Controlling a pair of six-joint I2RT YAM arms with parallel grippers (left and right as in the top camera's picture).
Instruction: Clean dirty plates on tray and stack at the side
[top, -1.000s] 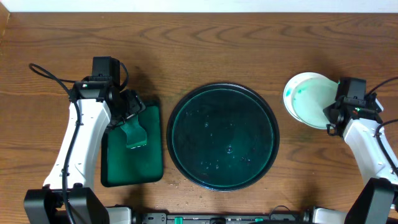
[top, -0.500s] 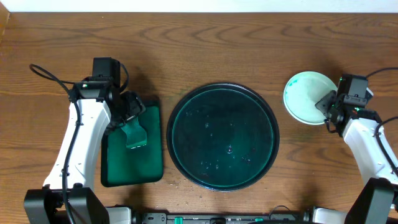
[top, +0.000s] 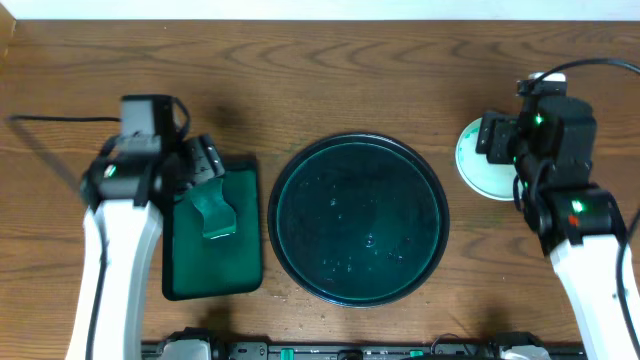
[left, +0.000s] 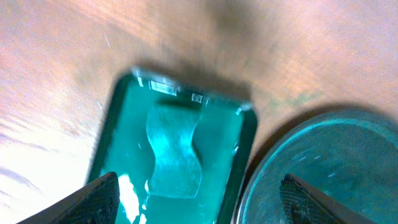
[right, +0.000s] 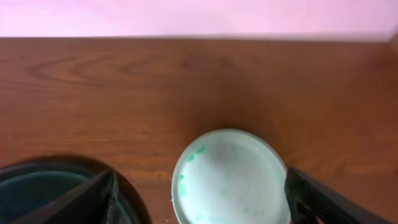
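Observation:
The large round dark tray (top: 360, 220) sits mid-table with no plates on it; its wet surface shows in the left wrist view (left: 339, 168). A white plate (top: 478, 168) with teal specks on its left rim lies on another plate right of the tray, seen closer in the right wrist view (right: 230, 177). Whether more lie beneath these I cannot tell. My right gripper (right: 200, 186) hangs open above this plate (top: 497, 135), holding nothing. My left gripper (left: 199, 190) is open above the rectangular tray (top: 205, 165), also holding nothing.
A small rectangular green tray (top: 240, 255) left of the round one holds a folded teal cloth (top: 215, 212), also seen in the left wrist view (left: 174, 152). Bare wooden table (top: 330, 80) stretches behind both trays.
The right gripper has let the plate go onto another plate, opened wide and risen above it. The left arm has also lifted slightly.

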